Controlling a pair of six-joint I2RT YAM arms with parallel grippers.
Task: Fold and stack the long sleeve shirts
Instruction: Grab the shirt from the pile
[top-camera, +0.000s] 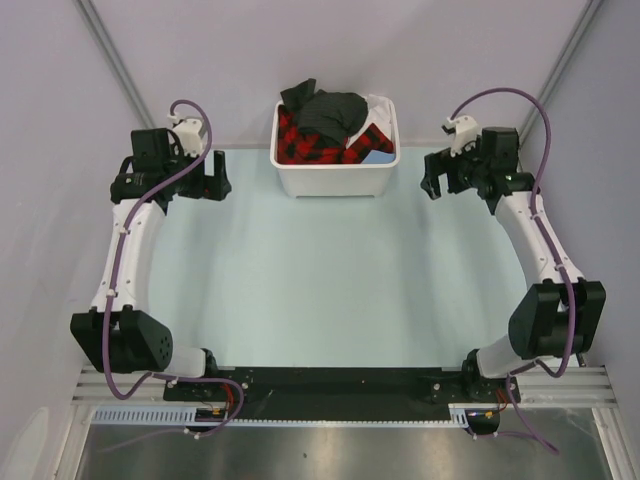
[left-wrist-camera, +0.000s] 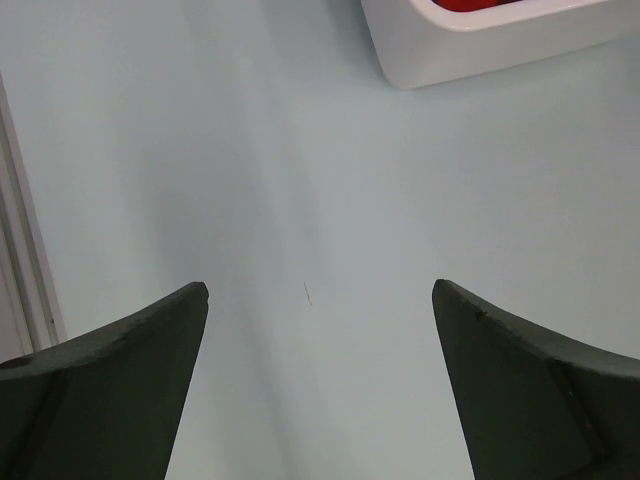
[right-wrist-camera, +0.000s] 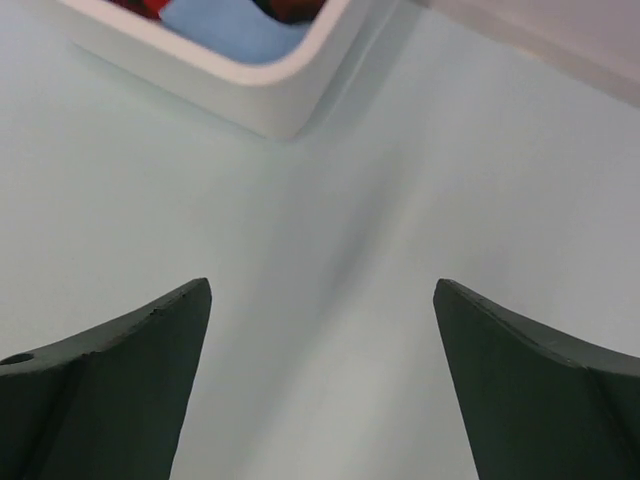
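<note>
A white bin (top-camera: 335, 181) stands at the back middle of the table. A crumpled black shirt (top-camera: 330, 110) lies on top of the clothes in it, over a red and black plaid garment (top-camera: 305, 145) and a bit of light blue cloth (top-camera: 377, 158). My left gripper (top-camera: 213, 176) is open and empty, left of the bin above the table; its jaws are wide apart in the left wrist view (left-wrist-camera: 320, 295). My right gripper (top-camera: 436, 172) is open and empty, right of the bin; its jaws are also wide apart (right-wrist-camera: 322, 290).
The bin's corner shows in the left wrist view (left-wrist-camera: 470, 45) and in the right wrist view (right-wrist-camera: 270, 95). The pale green table top (top-camera: 330, 280) spreads in front of the bin. Grey walls close in the back and sides.
</note>
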